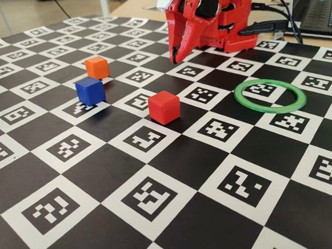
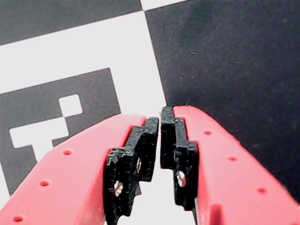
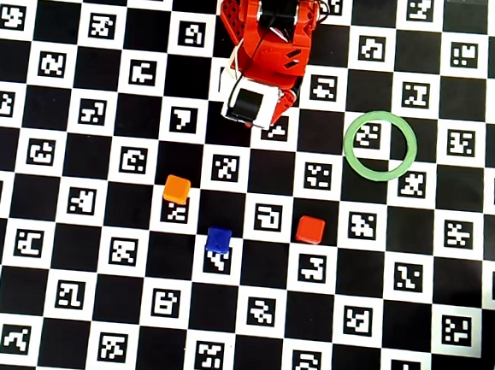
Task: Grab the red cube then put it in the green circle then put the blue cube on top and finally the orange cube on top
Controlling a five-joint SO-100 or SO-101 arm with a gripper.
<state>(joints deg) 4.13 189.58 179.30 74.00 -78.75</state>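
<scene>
The red cube rests on the chequered marker board near its middle. Left of it in the fixed view sits the blue cube. The orange cube is just behind the blue one. The green circle lies flat to the right, with nothing inside it. My red gripper hangs at the back of the board, tips pointing down, well away from all three cubes. It is shut, black pads almost touching, with nothing between them. The wrist view shows only board below.
The red arm folds over its base at the board's far edge. A laptop and black cables lie behind it on the wooden table. The board stretches towards the camera.
</scene>
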